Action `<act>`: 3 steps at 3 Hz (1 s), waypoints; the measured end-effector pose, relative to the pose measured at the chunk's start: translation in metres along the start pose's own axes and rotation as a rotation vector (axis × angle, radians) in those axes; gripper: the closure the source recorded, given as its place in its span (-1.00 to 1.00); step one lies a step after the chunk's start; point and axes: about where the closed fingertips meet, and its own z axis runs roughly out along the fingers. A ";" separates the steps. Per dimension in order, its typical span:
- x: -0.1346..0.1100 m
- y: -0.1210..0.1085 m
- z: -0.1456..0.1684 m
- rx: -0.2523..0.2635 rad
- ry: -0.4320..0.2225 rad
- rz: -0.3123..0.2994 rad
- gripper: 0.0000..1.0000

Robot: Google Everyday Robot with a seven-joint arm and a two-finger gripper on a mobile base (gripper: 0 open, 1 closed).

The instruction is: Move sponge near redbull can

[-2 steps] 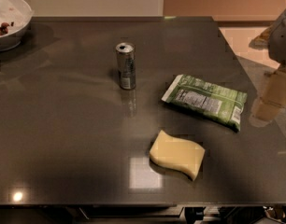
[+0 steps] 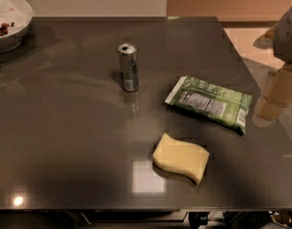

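Dark counter (image 2: pixel 65 142) holds the sponge (image 2: pixel 181 157) near its front edge, well apart from the can (image 2: pixel 129 67). A bowl (image 2: pixel 7 20) is cut off top left. The gripper (image 2: pixel 279 94) hangs past the right edge, blurred; spread open.

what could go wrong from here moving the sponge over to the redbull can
The gripper hangs at the right edge of the table, and the green snack bag lies between it and the redbull can, so a sweeping arm might brush the bag. The can stands upright and slim; setting the sponge down too close could tip it.
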 end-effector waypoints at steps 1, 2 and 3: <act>-0.016 0.015 0.006 -0.029 -0.054 -0.010 -1.00; -0.044 0.048 0.021 -0.090 -0.127 -0.061 -1.00; -0.066 0.082 0.049 -0.154 -0.169 -0.112 -1.00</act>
